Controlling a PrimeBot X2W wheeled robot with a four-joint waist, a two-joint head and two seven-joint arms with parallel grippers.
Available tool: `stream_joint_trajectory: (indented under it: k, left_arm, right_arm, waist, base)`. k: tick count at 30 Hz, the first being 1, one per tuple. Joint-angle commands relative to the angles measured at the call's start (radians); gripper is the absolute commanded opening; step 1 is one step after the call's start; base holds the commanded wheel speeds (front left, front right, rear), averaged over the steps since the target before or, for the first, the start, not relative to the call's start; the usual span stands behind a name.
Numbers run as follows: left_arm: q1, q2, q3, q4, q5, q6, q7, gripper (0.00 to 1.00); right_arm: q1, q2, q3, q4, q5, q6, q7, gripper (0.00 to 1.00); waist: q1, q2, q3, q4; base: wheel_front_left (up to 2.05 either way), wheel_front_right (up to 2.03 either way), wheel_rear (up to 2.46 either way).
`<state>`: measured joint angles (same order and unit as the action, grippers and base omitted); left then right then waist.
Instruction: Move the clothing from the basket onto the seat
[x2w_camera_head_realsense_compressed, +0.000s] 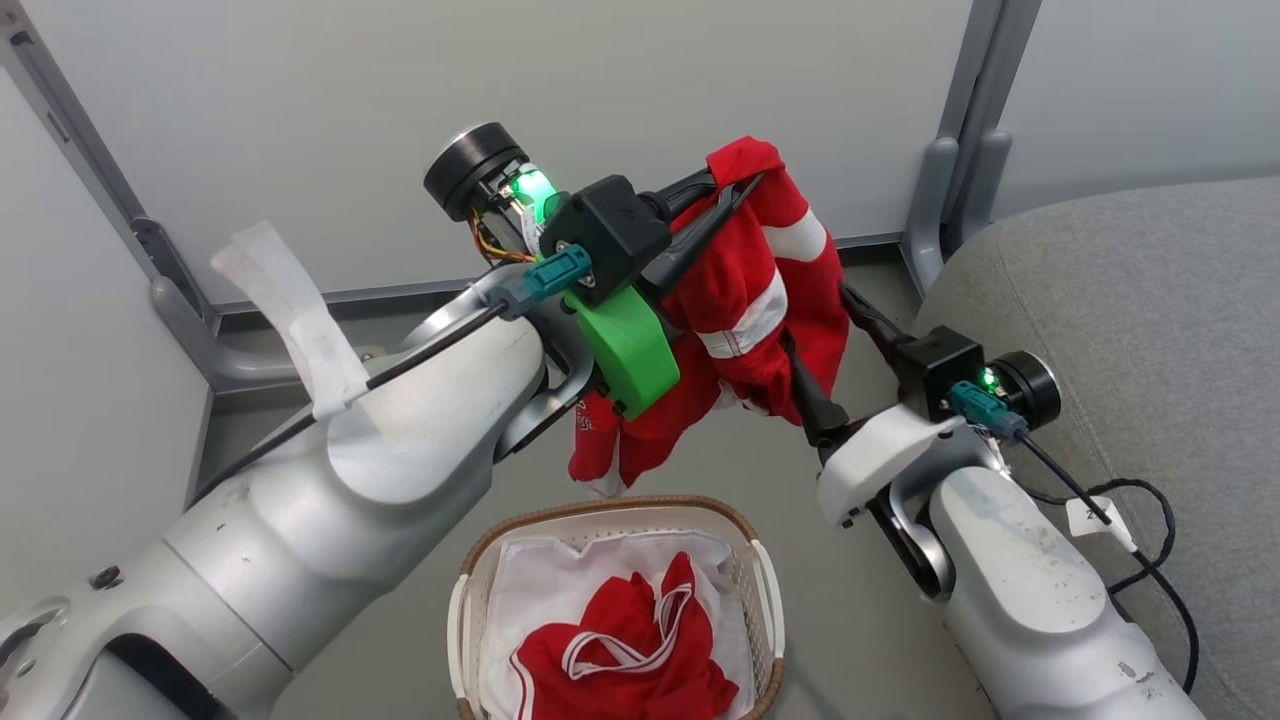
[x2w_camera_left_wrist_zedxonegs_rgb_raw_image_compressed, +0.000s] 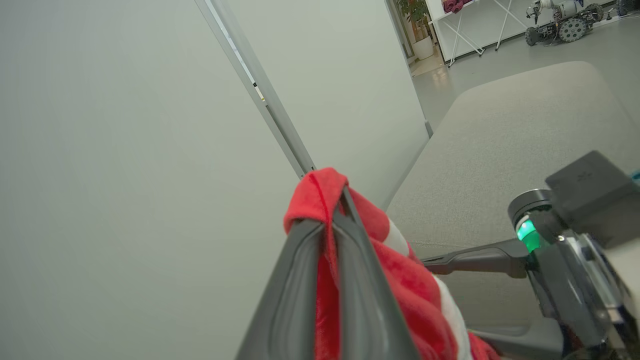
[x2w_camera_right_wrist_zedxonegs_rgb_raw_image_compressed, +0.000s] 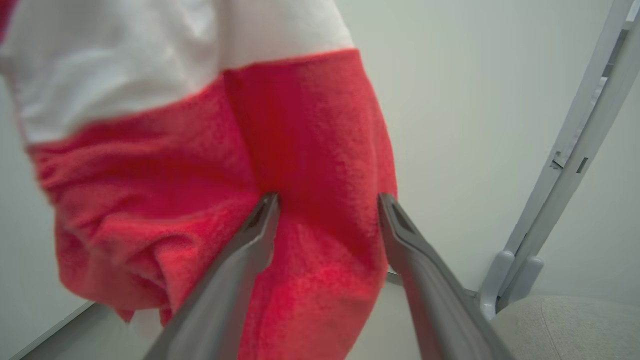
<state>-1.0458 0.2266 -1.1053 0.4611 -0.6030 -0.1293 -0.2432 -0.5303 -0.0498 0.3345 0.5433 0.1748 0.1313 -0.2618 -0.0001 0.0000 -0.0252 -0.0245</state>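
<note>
Red lifted garment (x2w_camera_head_realsense_compressed: 760, 290) hangs above the basket (x2w_camera_head_realsense_compressed: 620, 503), pinched at its top between your left gripper's (x2w_camera_left_wrist_zedxonegs_rgb_raw_image_compressed: 332, 200) jaws; your right gripper's (x2w_camera_right_wrist_zedxonegs_rgb_raw_image_compressed: 327, 200) jaws stand spread at its folds. Your second garment (x2w_camera_head_realsense_compressed: 620, 660) lies inside the basket. Neither is on the seat (x2w_camera_head_realsense_compressed: 1130, 330), right of the basket, yet

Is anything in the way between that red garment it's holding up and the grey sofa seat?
Only the robot's own right tool, open right beside the garment on the side facing the seat. The left tool pinches the garment's top, up in the air. Nothing else visible lies between it and the seat.
</note>
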Motion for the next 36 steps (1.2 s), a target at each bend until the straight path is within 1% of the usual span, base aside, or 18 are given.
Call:
stream_joint_trajectory:
  k: [1, 6, 11, 12, 13, 14, 15, 16, 19, 24, 30, 36]
  left_arm:
    - [-0.018, -0.001, -0.003, -0.003, -0.003, -0.001, -0.005, 0.0]
    - [-0.016, -0.006, -0.01, -0.012, -0.008, -0.001, -0.006, 0.0]
    - [-0.013, -0.008, -0.016, -0.018, -0.013, -0.001, -0.006, 0.0]
    - [-0.011, -0.007, -0.017, -0.019, -0.015, -0.001, -0.007, 0.0]
    - [-0.009, -0.005, -0.018, -0.017, -0.017, -0.001, -0.007, 0.0]
    - [-0.007, -0.004, -0.02, -0.016, -0.02, -0.001, -0.007, 0.0]
    - [-0.005, -0.002, -0.021, -0.014, -0.022, -0.001, -0.007, 0.0]
    - [-0.002, 0.0, -0.02, -0.01, -0.025, -0.001, -0.007, 0.0]
    - [0.007, 0.009, -0.014, 0.001, -0.038, -0.001, -0.008, 0.0]
    - [0.023, 0.036, -0.004, 0.024, -0.053, 0.002, -0.01, 0.0]
    - [0.039, 0.066, 0.013, 0.05, -0.071, 0.007, -0.014, 0.0]
    - [0.06, 0.079, 0.021, 0.07, -0.081, 0.011, -0.015, 0.0]
  right_arm:
    - [-0.022, -0.01, 0.022, 0.018, 0.007, -0.001, -0.005, 1.0]
    - [-0.074, -0.02, 0.134, 0.085, 0.059, -0.001, -0.005, 1.0]
    - [-0.143, -0.022, 0.239, 0.125, 0.114, -0.001, -0.005, 1.0]
    - [-0.157, -0.022, 0.262, 0.131, 0.127, -0.001, -0.005, 0.79]
    - [-0.165, -0.022, 0.279, 0.136, 0.136, -0.001, -0.005, 0.49]
    - [-0.179, -0.023, 0.3, 0.141, 0.146, -0.001, -0.005, 0.24]
    - [-0.189, -0.025, 0.315, 0.144, 0.155, -0.001, -0.005, 0.08]
    - [-0.199, -0.027, 0.331, 0.146, 0.163, -0.001, -0.005, 0.0]
    - [-0.213, -0.035, 0.35, 0.141, 0.175, -0.001, -0.005, 0.0]
    - [-0.198, -0.058, 0.349, 0.119, 0.176, -0.001, -0.005, 0.0]
    - [-0.167, -0.088, 0.325, 0.091, 0.162, -0.001, -0.005, 0.0]
    - [-0.145, -0.106, 0.266, 0.042, 0.135, -0.001, -0.005, 0.0]
  waist:
    - [0.0001, 0.0, 0.0, 0.004]
    - [0.0001, 0.0, -0.001, 0.012]
    - [0.0001, 0.0, 0.0, 0.02]
    - [0.0001, 0.0, 0.0, 0.022]
    - [0.0001, 0.0, 0.0, 0.023]
    - [0.0001, 0.0, 0.0, 0.025]
    - [0.0001, 0.0, 0.0, 0.027]
    - [0.0001, 0.0, -0.001, 0.028]
    - [0.0001, 0.0, -0.002, 0.031]
    - [0.0001, 0.0, -0.004, 0.028]
    - [0.0001, 0.0, -0.002, 0.014]
    - [0.0001, 0.0, 0.0, -0.002]
  base:
    - [0.0, 0.0, 0.0]
    - [0.0, 0.0, 0.0]
    - [0.0, 0.0, 0.0]
    - [0.0, 0.0, 0.0]
    - [0.0, 0.0, 0.0]
    - [0.0, 0.0, 0.0]
    - [0.0, 0.0, 0.0]
    - [0.0, 0.0, 0.0]
    - [0.0, 0.0, 0.0]
    - [0.0, 0.0, 0.0]
    - [0.0, 0.0, 0.0]
    - [0.0, 0.0, 0.0]
